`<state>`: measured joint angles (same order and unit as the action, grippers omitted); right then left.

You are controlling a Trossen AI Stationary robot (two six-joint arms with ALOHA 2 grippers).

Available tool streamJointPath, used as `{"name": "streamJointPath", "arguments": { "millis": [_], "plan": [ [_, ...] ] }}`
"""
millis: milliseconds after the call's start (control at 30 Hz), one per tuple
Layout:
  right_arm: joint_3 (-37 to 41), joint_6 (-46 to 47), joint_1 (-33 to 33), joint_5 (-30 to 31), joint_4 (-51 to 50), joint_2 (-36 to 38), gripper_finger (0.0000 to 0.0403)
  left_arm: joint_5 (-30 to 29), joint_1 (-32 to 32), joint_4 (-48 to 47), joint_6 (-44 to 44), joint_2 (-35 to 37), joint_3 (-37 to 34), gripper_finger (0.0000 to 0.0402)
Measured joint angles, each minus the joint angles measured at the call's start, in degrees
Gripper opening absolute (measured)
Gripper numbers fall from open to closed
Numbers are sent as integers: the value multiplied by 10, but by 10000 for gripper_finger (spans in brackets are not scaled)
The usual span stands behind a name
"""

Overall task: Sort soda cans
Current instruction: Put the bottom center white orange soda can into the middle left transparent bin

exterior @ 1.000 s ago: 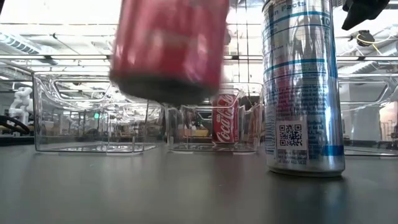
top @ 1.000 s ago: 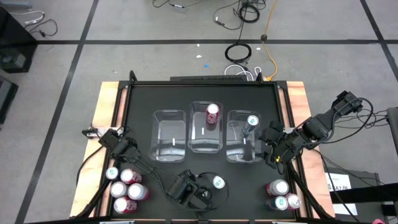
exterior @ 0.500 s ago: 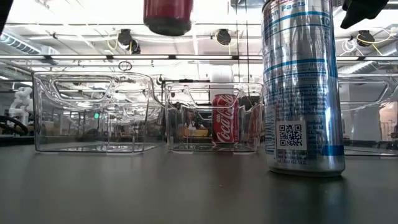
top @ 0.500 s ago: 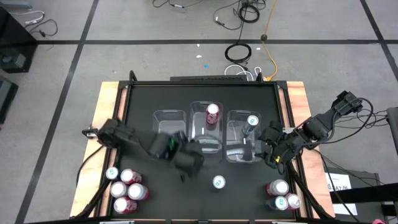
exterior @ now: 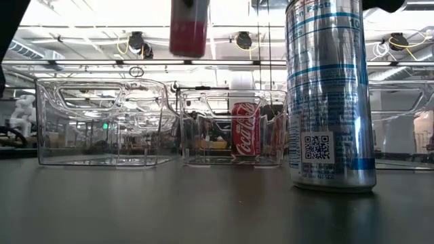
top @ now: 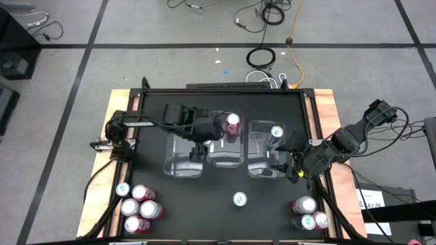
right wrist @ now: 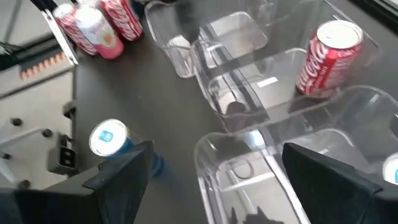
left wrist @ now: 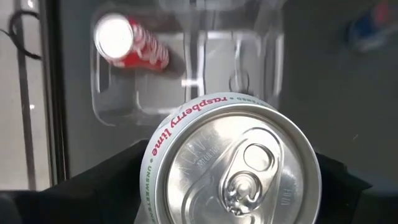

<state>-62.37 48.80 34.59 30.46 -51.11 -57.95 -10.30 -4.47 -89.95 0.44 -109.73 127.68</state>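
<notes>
The left gripper point(top: 201, 131) clamps a raspberry lime can point(left wrist: 233, 163) between its fingers, upright, long axis vertical, silver top toward the wrist. It hangs above the middle clear bin point(top: 225, 158), near the bin's left wall. A red Coca-Cola can point(top: 233, 123) stands upright in that bin's far end. The right gripper point(top: 285, 158), fingers spread and empty, hovers over the bin to the right.

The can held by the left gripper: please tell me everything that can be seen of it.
The can is held upright in the left gripper, lifted above the clear bins. Its round silver top has an unopened pull tab, and a white rim band reads "raspberry lime" in pink and green letters. In the low view its body looks red or pink and hangs high above the table, touching nothing but the gripper. Below it, in the middle bin, stands a red cola can.
</notes>
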Motion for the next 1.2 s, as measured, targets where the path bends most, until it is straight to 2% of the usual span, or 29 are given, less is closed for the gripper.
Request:
{"name": "streamJointPath", "arguments": {
  "millis": [167, 400, 533, 800, 900, 1200],
  "plan": [
    [0, 0, 0, 0, 23, 0, 350, 25, 40, 36, 49, 28, -116, 341],
    [0, 16, 0, 15, 32, 0, 350, 77, 104, 195, 70, 144, -364, 341],
    [0, 17, 0, 15, 32, 0, 350, 117, 139, 296, 61, 188, -462, 341],
    [0, 30, 0, 15, 33, 0, 350, 121, 174, 344, 62, 183, -545, 341],
    [0, 38, 0, 15, 33, 0, 350, 128, 181, 389, 64, 183, -572, 341],
    [0, 60, 0, 12, 33, 0, 350, 135, 201, 447, 61, 183, -612, 341]
  ]
}}
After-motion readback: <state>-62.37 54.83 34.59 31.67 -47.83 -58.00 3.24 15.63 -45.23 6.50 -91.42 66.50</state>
